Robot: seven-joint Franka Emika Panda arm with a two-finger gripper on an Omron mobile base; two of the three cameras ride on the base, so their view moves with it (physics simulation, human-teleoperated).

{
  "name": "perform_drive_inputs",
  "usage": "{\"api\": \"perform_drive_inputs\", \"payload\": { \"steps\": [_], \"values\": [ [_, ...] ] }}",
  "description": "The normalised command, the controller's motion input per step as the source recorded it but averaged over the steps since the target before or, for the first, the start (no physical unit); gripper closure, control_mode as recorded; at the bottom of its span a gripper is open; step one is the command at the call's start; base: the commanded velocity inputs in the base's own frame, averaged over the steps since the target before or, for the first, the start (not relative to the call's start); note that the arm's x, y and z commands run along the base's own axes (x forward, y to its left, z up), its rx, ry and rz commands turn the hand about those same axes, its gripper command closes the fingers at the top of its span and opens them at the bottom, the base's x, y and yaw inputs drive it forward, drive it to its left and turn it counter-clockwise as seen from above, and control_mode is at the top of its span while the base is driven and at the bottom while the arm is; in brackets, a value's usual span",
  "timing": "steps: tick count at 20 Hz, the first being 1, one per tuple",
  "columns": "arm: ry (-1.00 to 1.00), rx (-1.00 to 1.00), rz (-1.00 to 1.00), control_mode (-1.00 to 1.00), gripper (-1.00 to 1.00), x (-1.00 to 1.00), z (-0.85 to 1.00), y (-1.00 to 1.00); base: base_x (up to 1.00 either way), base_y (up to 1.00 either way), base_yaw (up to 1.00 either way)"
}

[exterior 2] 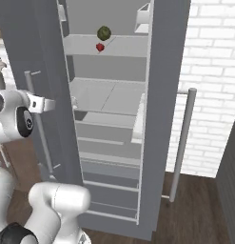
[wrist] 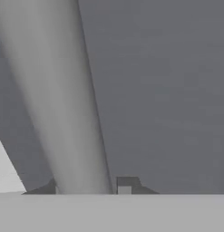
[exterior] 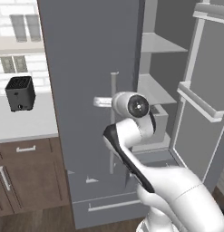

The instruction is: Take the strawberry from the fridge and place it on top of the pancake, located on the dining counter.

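Observation:
The strawberry [exterior 2: 100,46] is a tiny red berry lying on an upper shelf inside the fridge [exterior 2: 169,95], just below a dark green bumpy ball [exterior 2: 104,33]. The fridge's right door [exterior: 204,90] stands open. My gripper [exterior: 111,100] [exterior 2: 37,102] is at the left door [exterior: 86,54], shut on its long vertical bar handle [exterior: 114,149] [exterior 2: 43,147]. In the hand view the handle [wrist: 63,90] fills the space between the two dark fingertips [wrist: 127,183], with my gripper [wrist: 84,186] closed around it. The pancake and the dining counter are out of view.
A black boxy appliance [exterior: 20,93] sits on a white counter [exterior: 27,122] left of the fridge, over brown cabinets [exterior: 22,176]. The open right door's handle [exterior 2: 183,143] stands in front of a white brick wall [exterior 2: 209,71]. Pale shelves [exterior 2: 107,97] span the fridge interior.

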Motion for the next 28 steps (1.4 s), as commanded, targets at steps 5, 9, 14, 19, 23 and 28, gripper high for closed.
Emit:
{"api": "perform_drive_inputs", "payload": {
  "steps": [5,9,14,19,23,28],
  "values": [
    [0.04,0.0,0.01,-1.0,-1.0,-0.33,-0.03,0.49,0.0,0.0,0.0],
    [-0.01,0.04,-0.01,-1.0,-1.0,-0.54,0.02,-0.03,0.0,0.0,0.0],
    [-0.06,0.03,0.0,-1.0,-1.0,-0.86,0.16,-0.21,0.0,0.0,0.0],
    [-0.03,0.03,0.0,-1.0,-1.0,-0.64,0.17,-0.39,0.0,0.0,0.0],
    [0.0,0.07,0.0,-1.0,-1.0,-0.46,0.16,-0.66,0.0,0.0,0.0],
    [0.04,0.17,0.03,-1.0,-1.0,-0.07,0.13,-0.88,0.0,0.0,0.0]
  ]
}}
